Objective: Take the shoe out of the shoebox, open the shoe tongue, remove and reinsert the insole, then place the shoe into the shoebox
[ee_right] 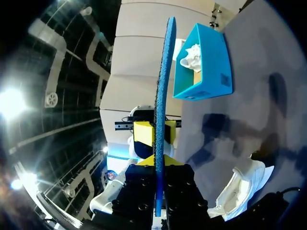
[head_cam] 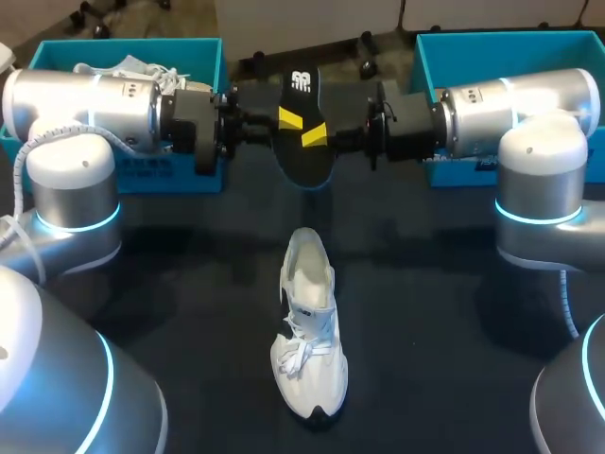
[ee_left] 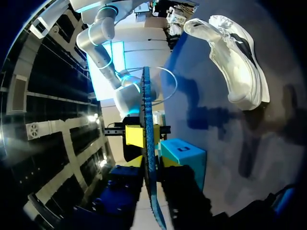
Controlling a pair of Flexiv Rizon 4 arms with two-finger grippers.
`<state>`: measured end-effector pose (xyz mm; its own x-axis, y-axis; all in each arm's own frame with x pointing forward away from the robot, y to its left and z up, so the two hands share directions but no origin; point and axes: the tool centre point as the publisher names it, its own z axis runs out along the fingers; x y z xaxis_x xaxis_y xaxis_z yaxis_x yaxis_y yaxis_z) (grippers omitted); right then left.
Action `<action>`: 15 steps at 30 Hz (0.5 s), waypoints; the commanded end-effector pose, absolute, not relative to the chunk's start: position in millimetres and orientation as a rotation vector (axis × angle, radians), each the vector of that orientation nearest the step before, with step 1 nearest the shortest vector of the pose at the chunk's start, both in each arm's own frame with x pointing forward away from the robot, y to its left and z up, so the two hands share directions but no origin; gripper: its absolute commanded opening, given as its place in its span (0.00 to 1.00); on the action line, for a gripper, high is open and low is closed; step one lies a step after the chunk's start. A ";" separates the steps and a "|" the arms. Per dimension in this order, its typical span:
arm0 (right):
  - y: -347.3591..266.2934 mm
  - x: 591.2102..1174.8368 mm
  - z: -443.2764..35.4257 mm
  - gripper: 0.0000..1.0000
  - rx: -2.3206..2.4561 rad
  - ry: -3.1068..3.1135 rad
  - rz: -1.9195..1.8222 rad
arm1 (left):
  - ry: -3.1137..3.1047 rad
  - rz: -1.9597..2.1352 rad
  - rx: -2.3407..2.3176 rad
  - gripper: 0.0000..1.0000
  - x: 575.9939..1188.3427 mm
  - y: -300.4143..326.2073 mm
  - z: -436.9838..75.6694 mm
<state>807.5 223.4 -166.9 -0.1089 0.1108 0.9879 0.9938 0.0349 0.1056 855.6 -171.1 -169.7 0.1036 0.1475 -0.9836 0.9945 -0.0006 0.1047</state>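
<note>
nearest us, the white shoe (head_cam: 309, 331) rests on its sole on the dark worktop (head_cam: 444, 322), toe toward us and heel away. beyond it, the black insole (head_cam: 304, 163) hangs above the worktop. our left jaws and our right jaws are each closed on it from opposite sides. farthest back stand two teal boxes. the left shoebox (head_cam: 151, 175) holds a second shoe (head_cam: 142, 68), and the right shoebox (head_cam: 492, 43) sits partly behind our right arm.

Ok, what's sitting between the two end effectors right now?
The insole, clamped by the left end effector and the right end effector; the head view shows it, and both wrist views show it edge-on.
</note>
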 end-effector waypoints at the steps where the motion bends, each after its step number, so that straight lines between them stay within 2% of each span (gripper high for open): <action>1: 214.7 802.7 -168.5 0.00 -1.227 -1.390 -1.246 | 1.310 -0.985 1.375 1.00 842.8 -149.9 -162.8; 15: 179.4 808.0 -178.8 0.00 -1.085 -1.573 -1.472 | 1.818 -1.059 1.516 1.00 803.6 -73.8 -174.4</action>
<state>808.5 185.8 -175.4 -0.3701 0.1155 0.9218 0.9280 -0.0007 0.3726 812.5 -99.6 -188.0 -0.1333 0.3956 -0.9087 0.9911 0.0475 -0.1247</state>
